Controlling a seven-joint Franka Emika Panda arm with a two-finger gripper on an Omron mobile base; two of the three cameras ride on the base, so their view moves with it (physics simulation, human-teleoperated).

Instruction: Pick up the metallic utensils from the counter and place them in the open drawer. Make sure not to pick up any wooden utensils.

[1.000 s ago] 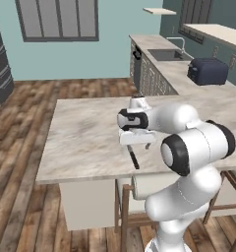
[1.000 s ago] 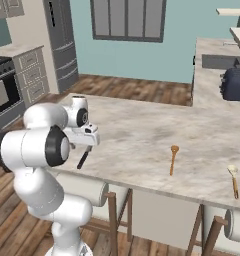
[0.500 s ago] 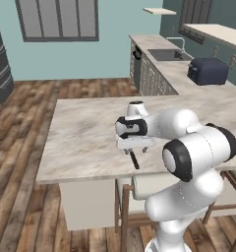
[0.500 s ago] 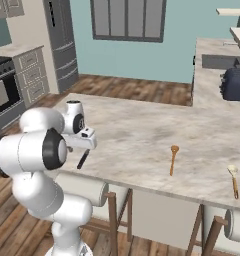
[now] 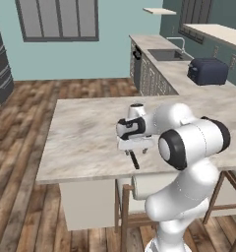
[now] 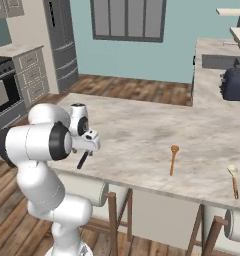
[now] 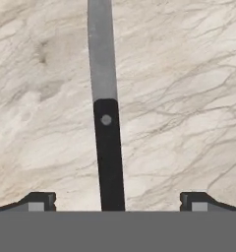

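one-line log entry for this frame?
phase: approach | gripper: open, over knife handle | knife: flat on counter, not gripped | wooden spoon: untouched

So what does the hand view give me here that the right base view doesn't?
Hand view alone: the knife close up, grey blade, black handle with a rivet, lying centred between the open gripper's fingertips. Right base view alone: the wooden spoon and a second pale-headed utensil further along the counter, plus the arm. Both show the knife on the marbled counter.
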